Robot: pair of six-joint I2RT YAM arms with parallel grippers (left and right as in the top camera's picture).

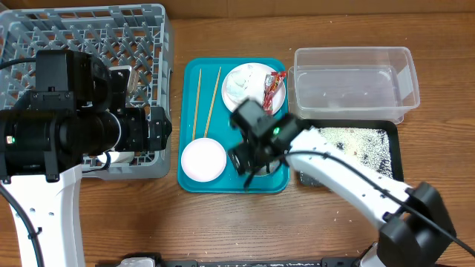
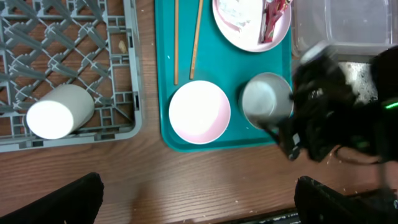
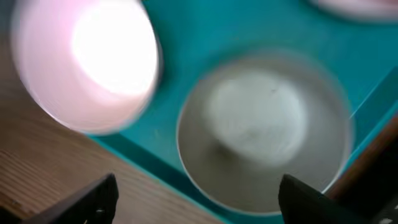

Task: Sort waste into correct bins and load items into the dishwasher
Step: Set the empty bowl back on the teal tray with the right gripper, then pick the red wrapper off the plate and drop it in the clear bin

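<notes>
On the teal tray (image 1: 194,96) lie two chopsticks (image 1: 210,100), a pink bowl (image 1: 202,159) and a plate (image 1: 256,104) carrying a paper wad (image 1: 241,83) and a red wrapper (image 1: 274,89). My right gripper (image 1: 249,159) is open, hovering just above the greenish-white bowl (image 3: 261,143), with the pink bowl (image 3: 87,62) beside it. The bowl also shows in the left wrist view (image 2: 264,99). My left gripper (image 2: 199,205) is open and empty above bare wood in front of the grey rack (image 1: 148,37). A white cup (image 2: 59,111) lies on its side in the rack.
The clear tub (image 1: 352,81) stands at the right. In front of it sits the black tray (image 1: 393,159) holding rice grains (image 1: 356,141). A few grains lie scattered on the wood. My left arm covers much of the rack.
</notes>
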